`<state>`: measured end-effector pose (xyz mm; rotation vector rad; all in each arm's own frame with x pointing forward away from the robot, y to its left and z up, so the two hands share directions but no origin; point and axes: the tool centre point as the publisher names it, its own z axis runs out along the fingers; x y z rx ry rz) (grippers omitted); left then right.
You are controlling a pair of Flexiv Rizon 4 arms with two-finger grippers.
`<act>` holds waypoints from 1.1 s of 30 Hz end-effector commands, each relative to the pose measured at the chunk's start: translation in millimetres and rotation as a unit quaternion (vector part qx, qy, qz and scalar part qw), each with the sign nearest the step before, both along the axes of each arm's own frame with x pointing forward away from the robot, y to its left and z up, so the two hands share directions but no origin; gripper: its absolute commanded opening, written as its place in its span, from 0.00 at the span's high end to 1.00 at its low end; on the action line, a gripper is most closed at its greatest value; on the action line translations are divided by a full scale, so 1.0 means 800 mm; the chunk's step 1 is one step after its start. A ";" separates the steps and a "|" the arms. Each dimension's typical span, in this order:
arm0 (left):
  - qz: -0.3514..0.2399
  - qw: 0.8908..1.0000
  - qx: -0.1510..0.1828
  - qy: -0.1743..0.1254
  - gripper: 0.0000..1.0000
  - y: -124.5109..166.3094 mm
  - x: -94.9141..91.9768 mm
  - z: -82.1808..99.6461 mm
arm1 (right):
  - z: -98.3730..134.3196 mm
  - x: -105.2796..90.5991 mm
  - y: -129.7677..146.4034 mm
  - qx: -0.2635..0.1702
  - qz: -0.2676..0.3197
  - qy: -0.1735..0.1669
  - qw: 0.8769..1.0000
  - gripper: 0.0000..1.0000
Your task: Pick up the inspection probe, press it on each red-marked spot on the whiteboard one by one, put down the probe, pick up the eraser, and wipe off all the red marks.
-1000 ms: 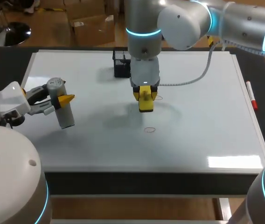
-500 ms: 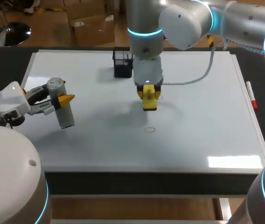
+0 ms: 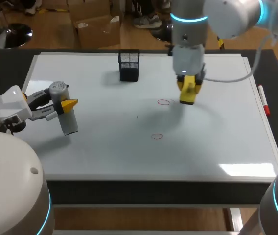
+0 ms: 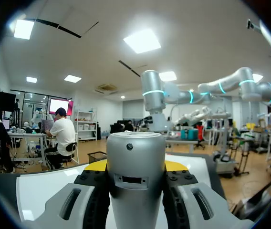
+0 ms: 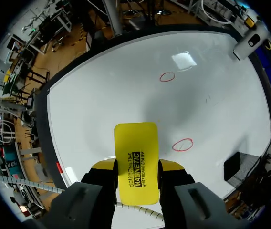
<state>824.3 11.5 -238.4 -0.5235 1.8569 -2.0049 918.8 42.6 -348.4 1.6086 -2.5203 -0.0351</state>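
My left gripper (image 3: 60, 104) holds still over the whiteboard's (image 3: 217, 142) left side, shut on the grey cylindrical probe (image 3: 64, 115), which hangs tilted well above the board. In the left wrist view the probe (image 4: 135, 176) stands between the fingers (image 4: 90, 200). My right gripper (image 3: 188, 87) is shut on the yellow eraser (image 3: 187, 94), just to the right of one red ring mark (image 3: 164, 102). A second red ring (image 3: 157, 136) lies nearer the front. The right wrist view has the eraser (image 5: 135, 148) in the gripper (image 5: 135, 169) and both rings (image 5: 182, 144) (image 5: 167, 76) ahead of it.
A black mesh holder (image 3: 129, 65) stands at the back of the board. A red-and-white marker (image 3: 263, 99) lies along the board's right edge. A grey cable runs from my right arm over the back right corner.
My right arm has carried the eraser to the right and towards the back, uncovering the red ring it hung over. The left arm and probe have not moved.
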 end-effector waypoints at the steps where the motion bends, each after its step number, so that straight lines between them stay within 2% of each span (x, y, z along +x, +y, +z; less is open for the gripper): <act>1: 0.001 1.000 0.000 0.000 1.00 0.000 -0.001 0.002 | 0.012 -0.021 -0.065 0.039 -0.028 -0.021 0.999 1.00; 10: 0.001 1.000 0.000 0.000 1.00 0.000 -0.001 0.002 | 0.021 -0.026 -0.137 0.035 -0.096 -0.031 0.994 1.00; 17: 0.001 1.000 0.000 0.000 1.00 0.000 -0.001 0.002 | 0.017 -0.032 -0.173 0.039 -0.128 -0.027 0.991 1.00; 33: 0.001 1.000 0.000 0.000 1.00 0.000 -0.001 0.002 | 0.014 -0.036 -0.182 0.040 -0.139 -0.017 0.989 1.00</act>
